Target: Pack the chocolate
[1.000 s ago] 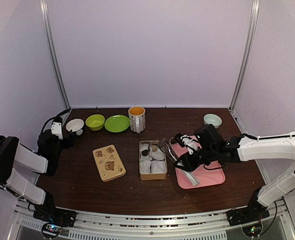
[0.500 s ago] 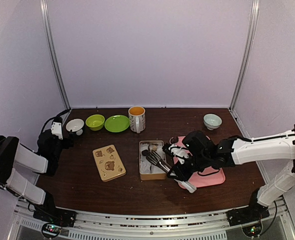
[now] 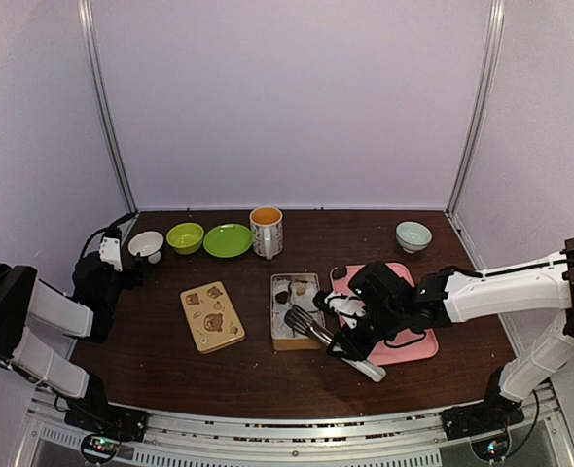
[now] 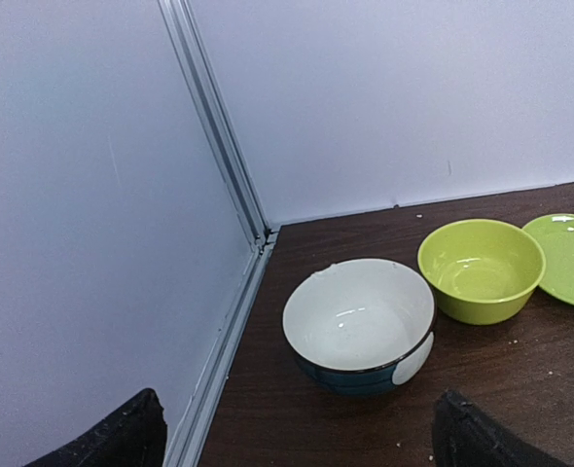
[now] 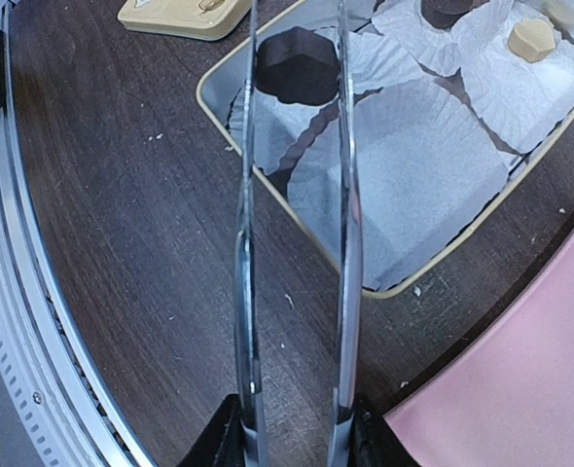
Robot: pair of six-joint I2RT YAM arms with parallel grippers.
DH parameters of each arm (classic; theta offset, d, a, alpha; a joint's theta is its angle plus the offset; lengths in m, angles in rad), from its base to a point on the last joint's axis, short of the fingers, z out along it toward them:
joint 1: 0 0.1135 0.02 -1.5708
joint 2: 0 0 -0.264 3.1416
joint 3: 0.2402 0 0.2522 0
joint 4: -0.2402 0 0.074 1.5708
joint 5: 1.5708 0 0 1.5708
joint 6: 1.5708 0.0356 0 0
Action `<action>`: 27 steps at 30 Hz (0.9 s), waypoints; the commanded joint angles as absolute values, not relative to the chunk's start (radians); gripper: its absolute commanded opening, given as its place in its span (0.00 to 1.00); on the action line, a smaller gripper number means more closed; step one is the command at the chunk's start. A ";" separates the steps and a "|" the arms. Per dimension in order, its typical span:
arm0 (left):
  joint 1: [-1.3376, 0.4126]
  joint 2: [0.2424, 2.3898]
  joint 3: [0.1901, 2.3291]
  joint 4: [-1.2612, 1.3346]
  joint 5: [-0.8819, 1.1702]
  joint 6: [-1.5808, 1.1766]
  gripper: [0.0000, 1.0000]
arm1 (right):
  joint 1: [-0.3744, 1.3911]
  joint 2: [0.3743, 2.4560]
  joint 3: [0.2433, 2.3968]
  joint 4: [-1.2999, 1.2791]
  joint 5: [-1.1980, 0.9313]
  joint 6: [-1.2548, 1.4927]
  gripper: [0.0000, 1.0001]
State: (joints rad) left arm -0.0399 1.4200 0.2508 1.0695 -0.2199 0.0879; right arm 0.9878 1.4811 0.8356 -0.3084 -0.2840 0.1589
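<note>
My right gripper (image 3: 350, 336) is shut on metal tongs (image 3: 311, 326), which reach left over an open tin (image 3: 297, 341) lined with white paper cups. In the right wrist view the tongs' blades (image 5: 345, 195) hold a dark chocolate (image 5: 297, 66) between their tips, above a paper cup at the tin's (image 5: 297, 236) corner. Two more chocolates lie in the tin, one dark (image 3: 282, 297) and one light brown (image 3: 300, 288), also seen from the wrist (image 5: 532, 39). My left gripper (image 4: 297, 449) is open and empty at the far left, facing a white bowl (image 4: 360, 316).
The tin's bear-printed lid (image 3: 212, 316) lies left of the tin. A pink tray (image 3: 409, 345) lies under my right arm. Along the back stand a white bowl (image 3: 146, 244), green bowl (image 3: 185, 236), green plate (image 3: 228, 239), mug (image 3: 266, 231) and pale bowl (image 3: 413, 233).
My right arm has moved a little toward the front and down, keeping the tongs over the tin. The left arm has not moved.
</note>
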 commanded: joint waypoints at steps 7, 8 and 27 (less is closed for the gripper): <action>-0.031 1.427 0.266 1.122 -0.208 0.083 0.98 | 1.020 1.523 0.908 -0.337 -0.278 0.127 0.33; -0.032 1.425 0.265 1.122 -0.208 0.082 0.98 | 1.021 1.525 0.911 -0.339 -0.276 0.125 0.33; -0.032 1.426 0.266 1.122 -0.209 0.083 0.98 | 1.025 1.479 0.889 -0.317 -0.181 0.144 0.38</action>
State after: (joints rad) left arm -0.0399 1.4200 0.2508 1.0695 -0.2199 0.0875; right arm 1.0218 1.5288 0.8932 -0.3477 -0.2638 0.1329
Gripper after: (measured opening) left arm 0.977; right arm 0.393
